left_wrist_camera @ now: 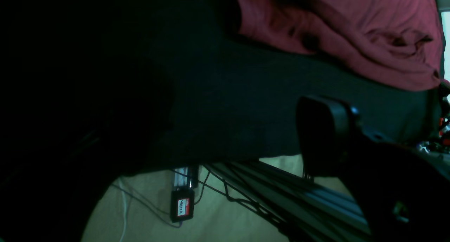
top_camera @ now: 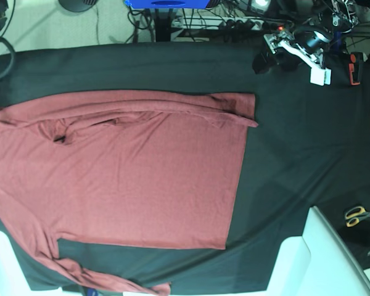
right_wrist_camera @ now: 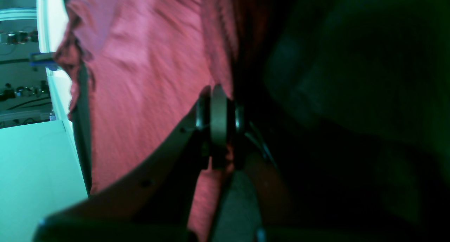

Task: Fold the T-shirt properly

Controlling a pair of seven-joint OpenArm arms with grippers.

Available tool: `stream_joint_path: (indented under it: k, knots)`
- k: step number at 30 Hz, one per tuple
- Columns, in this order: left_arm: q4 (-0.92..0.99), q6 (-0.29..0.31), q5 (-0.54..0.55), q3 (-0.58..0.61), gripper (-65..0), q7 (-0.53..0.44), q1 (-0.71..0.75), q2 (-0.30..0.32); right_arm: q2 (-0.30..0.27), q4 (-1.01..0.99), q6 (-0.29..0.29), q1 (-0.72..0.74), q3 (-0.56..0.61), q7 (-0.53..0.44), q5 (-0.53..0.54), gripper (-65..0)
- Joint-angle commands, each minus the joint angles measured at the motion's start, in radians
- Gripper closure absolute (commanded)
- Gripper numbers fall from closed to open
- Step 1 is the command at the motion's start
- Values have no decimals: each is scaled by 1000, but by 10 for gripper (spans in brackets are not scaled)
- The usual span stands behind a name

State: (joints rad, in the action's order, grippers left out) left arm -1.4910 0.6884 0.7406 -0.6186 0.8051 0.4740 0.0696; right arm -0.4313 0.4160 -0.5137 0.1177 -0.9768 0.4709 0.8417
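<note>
Black cloth (top_camera: 283, 154) covers the whole table, and the maroon T-shirt (top_camera: 129, 179) lies spread flat across the left and middle of it in the base view, one long sleeve folded in along the far edge and the other trailing off the near-left corner. Starting at the jaws: the right gripper (right_wrist_camera: 218, 129) has its jaws pressed together on a pinch of the shirt's edge, with red fabric bunched between and just below the pads, though motion blur in the right wrist view makes it hard to say how much cloth is caught. The left gripper (left_wrist_camera: 327, 136) stands wide with nothing between its jaws, hovering over bare cloth near a rumpled part of the shirt. To do this fold well, I judge the right arm should lift only enough to clear the table, then carry the edge across slowly so the thin knit does not drag or double up; the left could pin or take a matching corner first.
</note>
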Motion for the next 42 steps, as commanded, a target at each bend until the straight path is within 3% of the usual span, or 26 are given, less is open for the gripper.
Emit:
stream_joint_path:
  k: [1,7,12,23,25,31,33,42]
  knots:
    - [-12,10,20,-2,-617,-11,-10,8,-30,11,-15,14,0,-10,15,-8]
    - [3,10,20,9,-617,-10,-65,-35,-27,7,-15,14,0,-8,15,-8]
    - [88,10,20,72,-617,-14,-110,-37,-27,7,-15,14,0,-7,15,-8]
    - [220,10,23,65,-611,-19,-195,-41,-28,7,-15,14,0,-7,15,-8]
    - [221,10,24,65,-563,-19,-208,-41,-28,7,-15,14,0,-7,15,-8]
    - [223,10,21,52,-293,-19,-226,-55,-28,7,-15,14,0,-7,15,-8]
    - [223,10,20,18,-242,-19,-229,-69,-30,7,-15,12,0,-7,15,-8]
    - [292,10,18,-11,-216,-19,-280,-77,-30,7,-15,10,0,-7,15,-8]
